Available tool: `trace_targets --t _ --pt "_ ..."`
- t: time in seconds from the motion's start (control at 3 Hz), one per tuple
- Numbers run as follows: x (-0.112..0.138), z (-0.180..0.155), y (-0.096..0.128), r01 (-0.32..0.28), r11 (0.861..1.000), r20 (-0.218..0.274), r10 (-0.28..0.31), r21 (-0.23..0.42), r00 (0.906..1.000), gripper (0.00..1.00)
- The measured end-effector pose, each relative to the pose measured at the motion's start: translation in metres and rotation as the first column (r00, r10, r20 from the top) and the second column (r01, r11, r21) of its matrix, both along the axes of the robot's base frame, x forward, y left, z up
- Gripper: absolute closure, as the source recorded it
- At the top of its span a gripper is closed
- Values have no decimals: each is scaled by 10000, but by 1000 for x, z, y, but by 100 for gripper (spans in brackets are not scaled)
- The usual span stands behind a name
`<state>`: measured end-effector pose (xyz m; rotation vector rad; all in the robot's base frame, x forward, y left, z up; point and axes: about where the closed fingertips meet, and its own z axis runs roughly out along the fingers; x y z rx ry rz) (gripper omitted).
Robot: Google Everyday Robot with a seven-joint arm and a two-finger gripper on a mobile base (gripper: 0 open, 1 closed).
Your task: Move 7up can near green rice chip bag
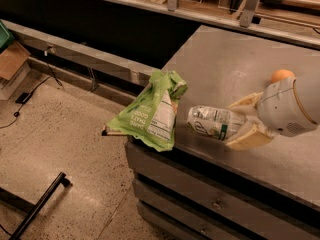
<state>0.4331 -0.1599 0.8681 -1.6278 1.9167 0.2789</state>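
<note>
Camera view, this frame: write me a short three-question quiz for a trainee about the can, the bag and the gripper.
1. True or false: the 7up can stands upright on the counter.
2. Which thing sits on the counter beyond the gripper? A) an orange fruit B) a mug C) a sponge
3. Does the can touch the green rice chip bag?
Key:
1. False: it lies on its side, held in the gripper.
2. A.
3. No: a strip of bare counter shows between them. The bag overhangs the counter's edge.
</note>
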Motion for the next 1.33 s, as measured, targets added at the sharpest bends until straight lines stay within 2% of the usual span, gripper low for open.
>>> trace_targets --t 0.67,1.0,1.33 --pt "-1 2 3 -47 10000 23 48 -48 10000 8" --pt "-2 2 4 -66 10000 33 67 -69 10000 0" --pt "-2 2 4 -67 10000 34 68 -69 10000 0"
